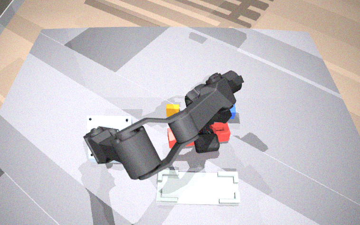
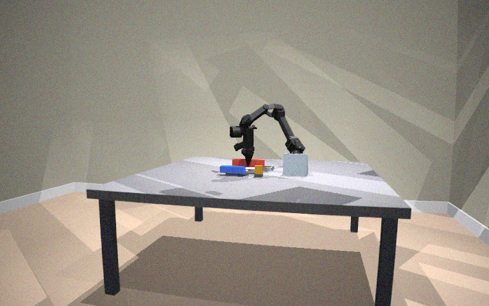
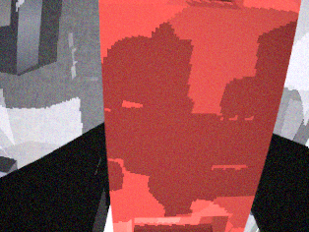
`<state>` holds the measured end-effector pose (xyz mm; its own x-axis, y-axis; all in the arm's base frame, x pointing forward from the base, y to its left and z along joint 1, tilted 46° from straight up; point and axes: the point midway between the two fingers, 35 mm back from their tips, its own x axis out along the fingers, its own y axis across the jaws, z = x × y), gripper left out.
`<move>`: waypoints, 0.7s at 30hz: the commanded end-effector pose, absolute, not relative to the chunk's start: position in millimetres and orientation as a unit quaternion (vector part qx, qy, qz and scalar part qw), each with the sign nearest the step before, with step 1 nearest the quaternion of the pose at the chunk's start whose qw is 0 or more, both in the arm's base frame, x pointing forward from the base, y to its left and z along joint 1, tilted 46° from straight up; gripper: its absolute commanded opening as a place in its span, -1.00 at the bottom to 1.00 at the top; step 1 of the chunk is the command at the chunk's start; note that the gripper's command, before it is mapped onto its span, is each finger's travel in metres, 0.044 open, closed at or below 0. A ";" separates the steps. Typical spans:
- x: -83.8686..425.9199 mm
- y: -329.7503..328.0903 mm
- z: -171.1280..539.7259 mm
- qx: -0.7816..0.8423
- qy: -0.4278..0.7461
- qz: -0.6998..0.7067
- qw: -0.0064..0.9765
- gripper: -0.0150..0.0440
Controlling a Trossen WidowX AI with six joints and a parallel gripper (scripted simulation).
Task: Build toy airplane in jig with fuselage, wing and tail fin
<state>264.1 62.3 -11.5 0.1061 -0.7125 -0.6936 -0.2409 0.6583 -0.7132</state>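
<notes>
The red fuselage [image 1: 224, 135] [image 2: 258, 163] [image 3: 221, 98] is gripped across its middle by my gripper [image 1: 205, 130] [image 2: 248, 164] [image 3: 173, 129], which is shut on it with one finger on each side. In the exterior view it hangs a little above the table, roughly level. The pale jig cradle [image 1: 228, 201] lies in front of it in the top view, with nothing between its corner walls. The blue wing [image 1: 233, 112] [image 2: 232, 169] lies behind the fuselage, mostly hidden by the arm in the top view. The yellow tail fin [image 1: 172, 109] [image 2: 258, 170] stands behind the fuselage's left end.
The arm's pale blue base block [image 1: 108, 121] [image 2: 295, 165] stands at the left in the top view. The arm reaches from it over the fuselage's middle. The wing and the tail fin are close behind the fuselage. The table's edges [image 2: 248, 203] are well away.
</notes>
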 end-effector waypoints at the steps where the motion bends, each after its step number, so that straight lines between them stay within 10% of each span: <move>1: 265.4 74.3 -2.3 -0.365 0.643 -0.182 0.648 -0.49; 21: 254.7 116.4 41.9 -0.366 0.643 -0.183 0.647 -0.49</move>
